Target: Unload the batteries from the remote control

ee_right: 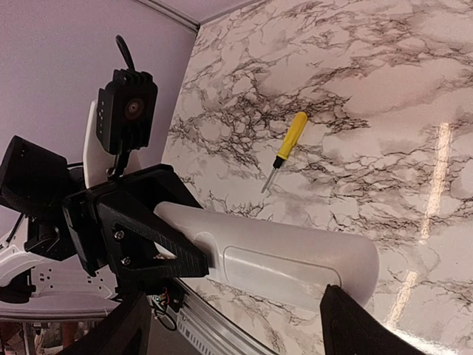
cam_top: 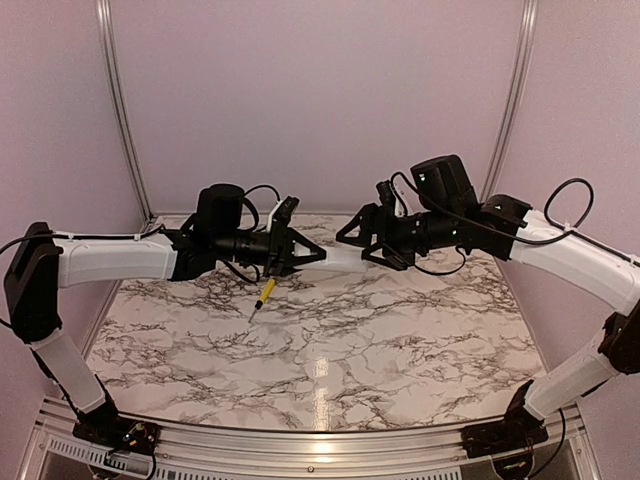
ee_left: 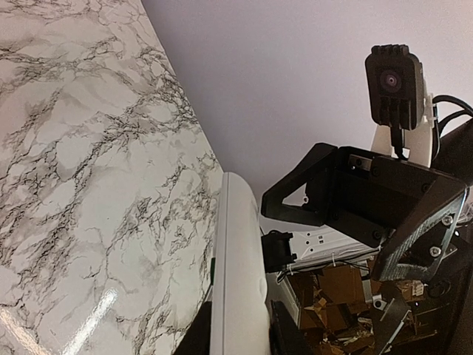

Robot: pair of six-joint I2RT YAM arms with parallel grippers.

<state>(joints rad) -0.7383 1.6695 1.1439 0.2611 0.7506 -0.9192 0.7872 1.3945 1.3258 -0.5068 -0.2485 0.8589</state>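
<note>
Though hidden overhead, remote control [ee_right: 295,259] seam [ee_right: 226,260], right wrist

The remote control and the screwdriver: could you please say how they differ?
The remote control is white and broad; the screwdriver is yellow-handled and slimmer. The remote control is held aloft in the left tool; the screwdriver lies loose on the table. Both are elongated.

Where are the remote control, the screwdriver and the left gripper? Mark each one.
remote control [ee_right: 281,266]: right wrist view, on its white body.
screwdriver [ee_right: 287,146]: right wrist view, on the yellow handle.
left gripper [cam_top: 315,255]: top external view, between its fingertips, at the remote's end.
</note>
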